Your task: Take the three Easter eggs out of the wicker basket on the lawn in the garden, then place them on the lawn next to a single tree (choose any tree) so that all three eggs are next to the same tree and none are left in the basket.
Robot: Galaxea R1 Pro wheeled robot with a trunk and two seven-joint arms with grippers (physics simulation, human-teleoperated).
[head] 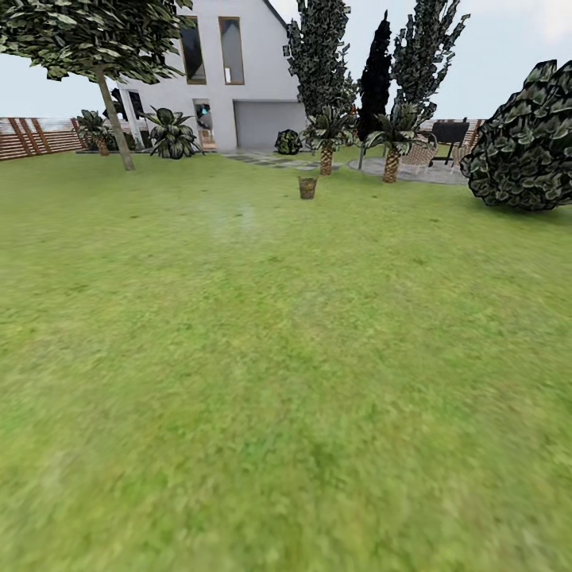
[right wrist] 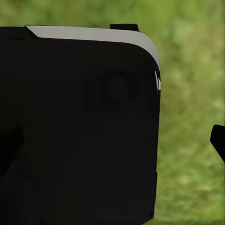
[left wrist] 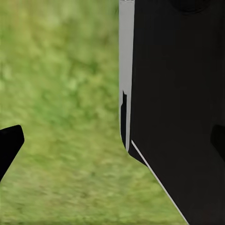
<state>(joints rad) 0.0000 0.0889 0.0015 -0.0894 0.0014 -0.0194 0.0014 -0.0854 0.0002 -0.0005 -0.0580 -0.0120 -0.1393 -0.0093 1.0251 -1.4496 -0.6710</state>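
The wicker basket [head: 307,187] stands small and far off on the lawn [head: 270,357], near the far paving. At this distance the Easter eggs cannot be made out. A tree [head: 116,121] with a pale leaning trunk rises at the far left of the garden. In the left wrist view my left gripper [left wrist: 112,145] is open over grass, one dark fingertip [left wrist: 10,143] at the frame edge, with nothing between the fingers. My right gripper [right wrist: 112,145] is open too, one fingertip [right wrist: 218,139] showing against grass.
A white house [head: 238,71] and a brown slat fence [head: 36,135] close the far side. Two palms [head: 327,139] stand behind the basket, tall dark trees behind them, a big bush [head: 524,143] at right. My own black body [left wrist: 183,108] crosses both wrist views.
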